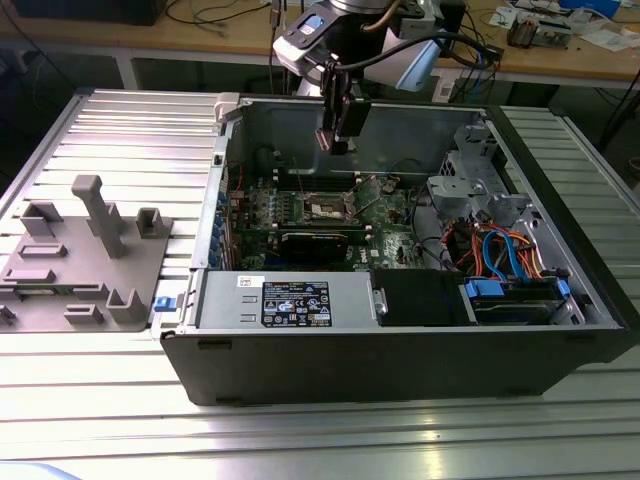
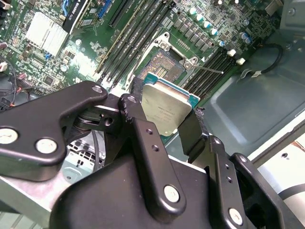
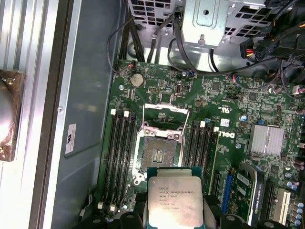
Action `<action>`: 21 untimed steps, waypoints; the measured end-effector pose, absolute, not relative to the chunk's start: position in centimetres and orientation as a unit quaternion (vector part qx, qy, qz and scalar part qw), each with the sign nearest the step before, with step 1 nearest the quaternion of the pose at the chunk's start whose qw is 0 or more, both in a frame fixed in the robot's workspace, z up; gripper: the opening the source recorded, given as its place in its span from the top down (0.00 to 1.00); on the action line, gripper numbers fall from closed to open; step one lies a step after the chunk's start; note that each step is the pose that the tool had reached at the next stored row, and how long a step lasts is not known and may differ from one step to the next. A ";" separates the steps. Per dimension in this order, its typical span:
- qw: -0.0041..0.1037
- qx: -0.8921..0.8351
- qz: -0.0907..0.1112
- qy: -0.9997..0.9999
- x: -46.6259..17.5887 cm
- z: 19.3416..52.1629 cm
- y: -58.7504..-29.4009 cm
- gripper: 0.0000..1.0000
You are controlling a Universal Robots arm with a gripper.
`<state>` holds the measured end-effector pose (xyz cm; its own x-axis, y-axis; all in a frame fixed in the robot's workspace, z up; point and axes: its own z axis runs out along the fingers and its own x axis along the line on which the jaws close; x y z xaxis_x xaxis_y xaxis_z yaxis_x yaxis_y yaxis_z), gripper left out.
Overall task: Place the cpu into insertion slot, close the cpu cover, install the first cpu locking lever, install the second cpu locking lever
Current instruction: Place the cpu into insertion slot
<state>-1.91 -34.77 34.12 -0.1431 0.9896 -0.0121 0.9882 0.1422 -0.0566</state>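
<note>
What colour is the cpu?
The cpu is silver-grey, green edge; best in the first wrist view.

Black gripper (image 1: 336,145), clamping the flat silver-topped cpu (image 3: 174,202), is hanging in open air over the open black computer case (image 1: 400,370). Square grey-gold insertion slot (image 3: 159,153) is lying exposed from above. Thin silver cpu cover (image 3: 165,114) is standing tipped up at one edge of it. Low, long black memory slots (image 3: 119,152) are flanking two sides. Black expansion card (image 1: 318,242) is sitting near. Tall grey metal drive cage (image 1: 470,175) is rising toward the exterior view's right, well apart.
</note>
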 end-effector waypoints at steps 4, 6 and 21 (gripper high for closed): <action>0.014 -0.656 0.025 -0.754 -1.9 34.1 -34.8 0.46; 0.014 -0.657 0.025 -0.753 -1.9 34.1 -34.8 0.46; 0.014 -0.664 0.025 -0.748 -1.9 34.0 -34.8 0.46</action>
<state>-1.91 -34.76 33.96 -0.1191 0.9928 -0.0120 0.9914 0.1182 -0.0566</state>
